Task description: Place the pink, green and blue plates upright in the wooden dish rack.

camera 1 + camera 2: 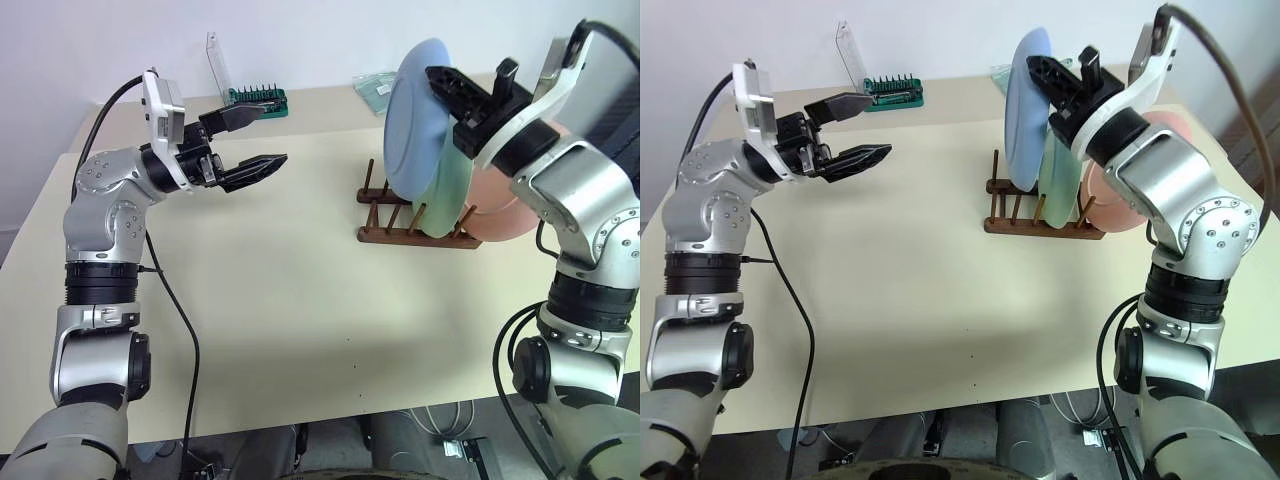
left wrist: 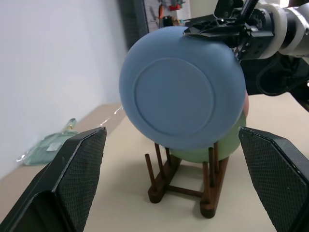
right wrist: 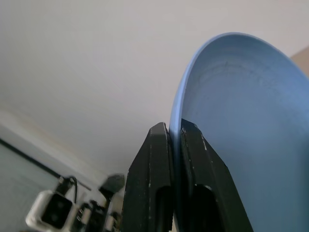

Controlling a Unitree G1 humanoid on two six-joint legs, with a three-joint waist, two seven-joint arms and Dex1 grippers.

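My right gripper [image 1: 440, 80] is shut on the top rim of the blue plate [image 1: 415, 110], holding it upright over the near-left end of the wooden dish rack [image 1: 415, 236]. The plate's lower edge hangs about level with the peg tops. Behind it, the green plate [image 1: 455, 190] and then the pink plate [image 1: 500, 210] stand upright in the rack. My left gripper [image 1: 280, 135] hovers open and empty above the table, left of the rack and pointing at it. In the right wrist view, the fingers [image 3: 157, 145] pinch the blue rim [image 3: 241, 96].
A green screwdriver bit holder [image 1: 258, 97] with a clear raised lid sits at the back of the table [image 1: 300, 300]. A clear plastic bag [image 1: 375, 90] lies behind the rack. A black cable [image 1: 185, 320] hangs from my left arm.
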